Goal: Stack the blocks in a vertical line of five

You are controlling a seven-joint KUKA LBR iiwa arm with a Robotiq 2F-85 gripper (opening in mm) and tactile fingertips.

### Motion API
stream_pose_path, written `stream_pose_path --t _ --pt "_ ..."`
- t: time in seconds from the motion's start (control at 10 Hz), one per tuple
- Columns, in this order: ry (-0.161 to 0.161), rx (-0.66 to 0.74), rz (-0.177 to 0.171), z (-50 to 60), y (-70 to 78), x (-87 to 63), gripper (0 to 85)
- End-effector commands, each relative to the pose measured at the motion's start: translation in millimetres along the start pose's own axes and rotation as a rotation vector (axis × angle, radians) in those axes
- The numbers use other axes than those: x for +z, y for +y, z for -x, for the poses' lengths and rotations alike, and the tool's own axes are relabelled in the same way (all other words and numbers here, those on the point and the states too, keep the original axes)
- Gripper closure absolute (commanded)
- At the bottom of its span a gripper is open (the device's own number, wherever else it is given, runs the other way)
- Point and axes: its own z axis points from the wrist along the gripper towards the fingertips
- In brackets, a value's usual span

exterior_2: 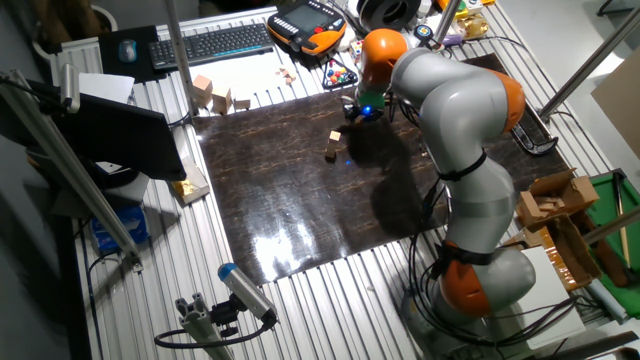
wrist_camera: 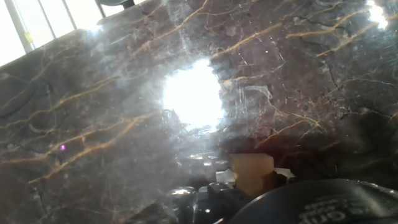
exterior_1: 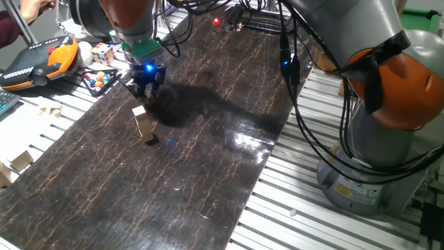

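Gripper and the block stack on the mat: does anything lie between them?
Nothing: in one fixed view only bare dark mat separates the gripper from the stack.

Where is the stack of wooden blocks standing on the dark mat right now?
In one fixed view, the stack of blocks stands on the left part of the dark marble-patterned mat, just below and in front of the gripper, apart from it.

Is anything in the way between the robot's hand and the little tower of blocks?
No, nothing visible. The gripper hangs just behind the stack of blocks, apparently holding one block, with only bare dark mat between them.
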Motion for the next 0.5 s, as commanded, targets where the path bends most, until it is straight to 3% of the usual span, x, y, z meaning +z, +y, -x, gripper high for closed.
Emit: stream_pose_path --t 0.0,0.4 --pt "-0.001 0.007 -0.004 -1.7 1.7 -6.3 84.0" --pt "0.001 0.045 -0.014 -12.9 19.4 -56.0 84.0"
